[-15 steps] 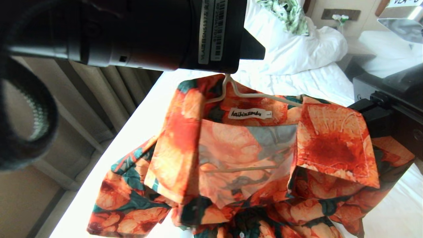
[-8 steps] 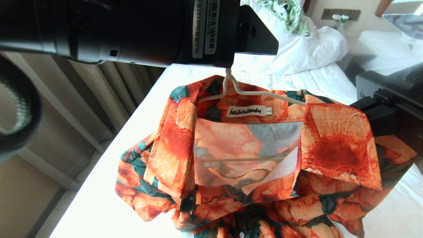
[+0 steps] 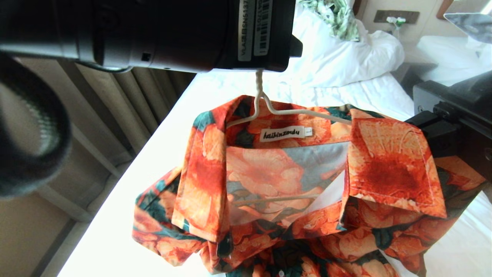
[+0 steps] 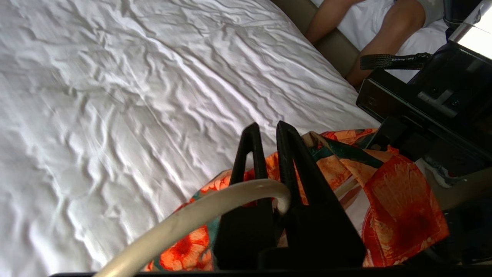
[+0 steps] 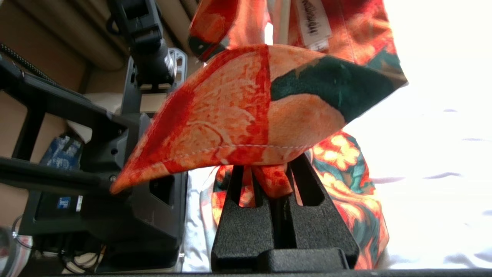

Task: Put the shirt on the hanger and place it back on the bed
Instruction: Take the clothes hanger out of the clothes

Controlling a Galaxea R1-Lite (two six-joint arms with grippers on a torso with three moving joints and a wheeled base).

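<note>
The floral shirt [image 3: 307, 184] is held off the bed [image 3: 369, 96] on the wire hanger [image 3: 265, 109] – its hook pinched directly above by the left gripper [image 4: 267, 173], its shoulder fabric clamped by the right gripper [image 5: 269, 181] – long axis parallel to the near bed edge.

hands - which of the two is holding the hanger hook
The left hand is shut on the cream hanger hook; the right hand pinches shirt fabric instead.
</note>
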